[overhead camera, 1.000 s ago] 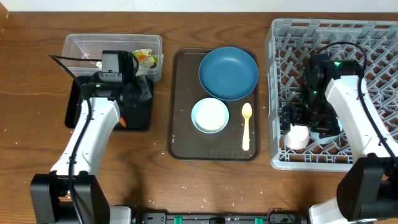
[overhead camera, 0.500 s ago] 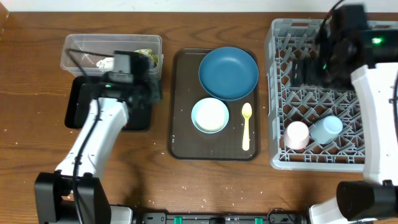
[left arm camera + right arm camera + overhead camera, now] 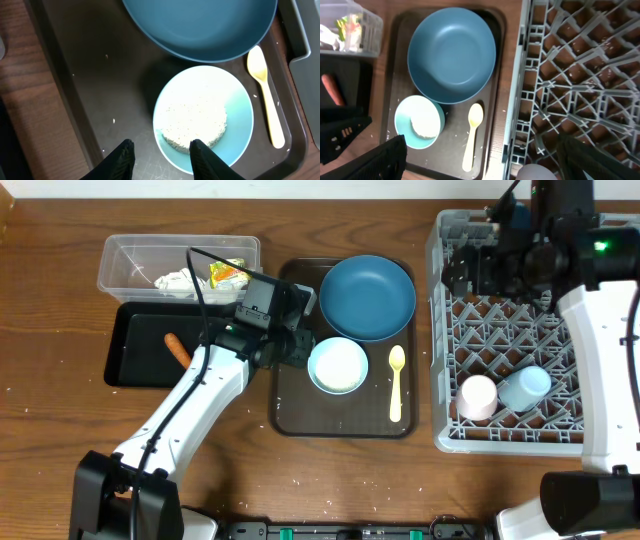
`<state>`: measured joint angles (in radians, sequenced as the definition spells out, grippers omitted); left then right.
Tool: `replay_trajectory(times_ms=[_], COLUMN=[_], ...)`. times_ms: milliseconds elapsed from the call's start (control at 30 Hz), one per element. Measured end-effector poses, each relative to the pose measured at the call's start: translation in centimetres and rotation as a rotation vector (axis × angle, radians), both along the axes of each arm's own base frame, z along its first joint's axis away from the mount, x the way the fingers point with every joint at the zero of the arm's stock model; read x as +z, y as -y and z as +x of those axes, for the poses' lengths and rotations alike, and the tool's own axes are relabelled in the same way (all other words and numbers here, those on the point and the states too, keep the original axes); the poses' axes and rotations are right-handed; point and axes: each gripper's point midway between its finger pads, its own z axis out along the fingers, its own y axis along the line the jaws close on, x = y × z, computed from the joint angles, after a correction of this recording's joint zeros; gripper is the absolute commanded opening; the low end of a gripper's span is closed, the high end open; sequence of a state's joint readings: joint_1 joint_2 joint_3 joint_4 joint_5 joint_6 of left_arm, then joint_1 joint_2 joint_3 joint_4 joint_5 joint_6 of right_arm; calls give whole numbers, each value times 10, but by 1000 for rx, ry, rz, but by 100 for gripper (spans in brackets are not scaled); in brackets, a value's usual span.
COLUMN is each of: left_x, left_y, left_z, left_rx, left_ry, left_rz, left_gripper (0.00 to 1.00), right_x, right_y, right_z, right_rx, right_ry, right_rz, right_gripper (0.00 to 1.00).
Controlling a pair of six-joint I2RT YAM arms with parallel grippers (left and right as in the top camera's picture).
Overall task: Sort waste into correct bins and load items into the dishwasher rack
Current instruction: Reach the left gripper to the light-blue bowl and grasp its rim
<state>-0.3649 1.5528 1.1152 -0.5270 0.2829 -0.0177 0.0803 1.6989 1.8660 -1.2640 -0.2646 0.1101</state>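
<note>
Left claw (image 3: 162, 156) spread, empty, over pale blue plastic bowl (image 3: 240, 115) of loose white rice (image 3: 195, 122): light, stiff, slick, spillable. You pinch rim nearest claw, keep level. Right claw (image 3: 487, 158) spread, empty.

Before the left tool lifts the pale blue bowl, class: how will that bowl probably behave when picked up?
The bowl looks like smooth plastic, so probably light and stiff, perhaps slippery under a rim pinch. A mound of rice sits in it, so tilting would likely spill grains. Its wide shape suggests it would slide on the tray rather than tip.
</note>
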Motion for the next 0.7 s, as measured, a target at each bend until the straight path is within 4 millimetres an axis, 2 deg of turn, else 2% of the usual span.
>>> replay_trajectory(times_ms=[100, 300, 400, 500, 600, 700], left_x=[1, -2, -21, -46, -68, -73], left_y=[11, 74, 101, 110, 106, 101], left_z=[-5, -31, -42, -48, -49, -43], left_rx=[-39, -236, -300, -316, -302, -278], left_ry=[9, 86, 104, 85, 56, 65], left_rz=[1, 53, 111, 179, 242, 271], left_gripper=[40, 44, 44, 44, 44, 44], right_x=[-7, -8, -8, -9, -10, -10], right_y=[-7, -3, 4, 15, 22, 23], right_z=[0, 1, 2, 2, 2, 2], right_rx=[21, 16, -1, -27, -46, -47], right_ry=[-7, -3, -7, -14, -18, -18], right_rz=[5, 4, 5, 3, 1, 2], right_gripper=[95, 98, 99, 99, 99, 99])
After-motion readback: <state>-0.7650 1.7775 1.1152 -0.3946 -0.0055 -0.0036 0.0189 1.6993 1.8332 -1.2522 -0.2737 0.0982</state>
